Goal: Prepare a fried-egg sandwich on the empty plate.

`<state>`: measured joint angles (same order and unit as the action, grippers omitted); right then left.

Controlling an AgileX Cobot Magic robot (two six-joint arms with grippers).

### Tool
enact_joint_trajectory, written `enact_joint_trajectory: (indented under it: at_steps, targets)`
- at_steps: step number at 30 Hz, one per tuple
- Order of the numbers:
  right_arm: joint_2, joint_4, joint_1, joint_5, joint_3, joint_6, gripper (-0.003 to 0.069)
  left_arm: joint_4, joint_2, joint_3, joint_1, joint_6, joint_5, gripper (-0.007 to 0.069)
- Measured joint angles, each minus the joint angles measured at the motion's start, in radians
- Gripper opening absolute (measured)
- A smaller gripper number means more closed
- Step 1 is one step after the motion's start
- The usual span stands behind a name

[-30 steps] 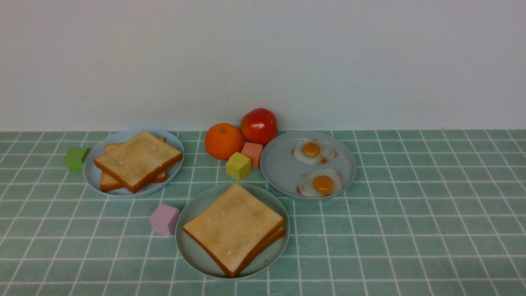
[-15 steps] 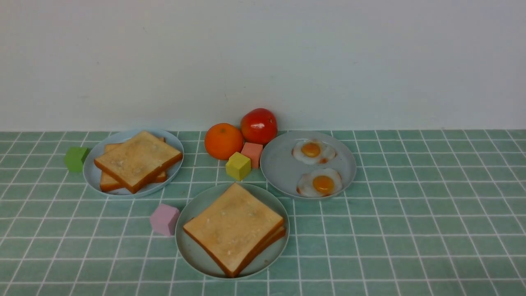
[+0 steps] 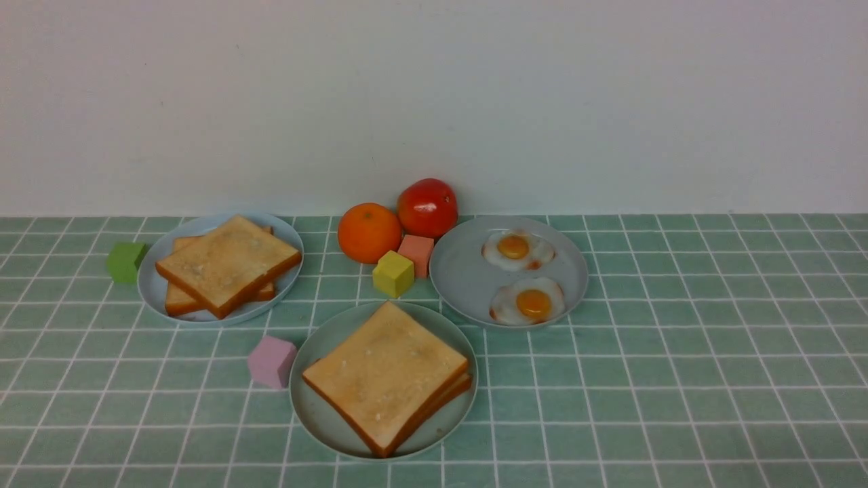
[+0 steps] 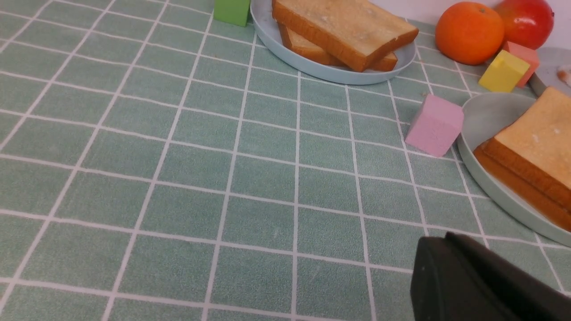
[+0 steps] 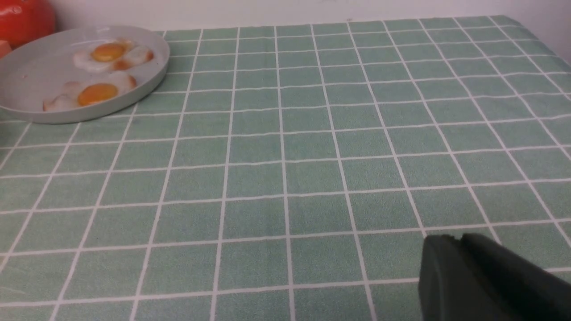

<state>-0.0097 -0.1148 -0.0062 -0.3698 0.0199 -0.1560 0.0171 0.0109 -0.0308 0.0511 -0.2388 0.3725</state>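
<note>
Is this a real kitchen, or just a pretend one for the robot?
Probably a pretend one, a practice table. The green checked cloth runs up to a bare white wall, and coloured blocks like the pink cube sit among plates of toast and fried eggs.

Showing only as matte black gripper parts in the two wrist views. Left gripper: appearing as a dark wedge with a blunt rounded tip and a raised ridge running along its upper face. Right gripper: looking alike, black and smooth, with a shallow notch near its tip. Showing no cables, screws or markings.
</note>
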Motion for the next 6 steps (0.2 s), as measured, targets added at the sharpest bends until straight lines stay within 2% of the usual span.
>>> enact_joint_trajectory:
  at_steps: [6]
  targets:
    - [0.0, 0.0, 0.0, 0.0, 0.0, 0.0, 0.0068, 0.0, 0.0, 0.0, 0.0, 0.0, 0.0, 0.0004]
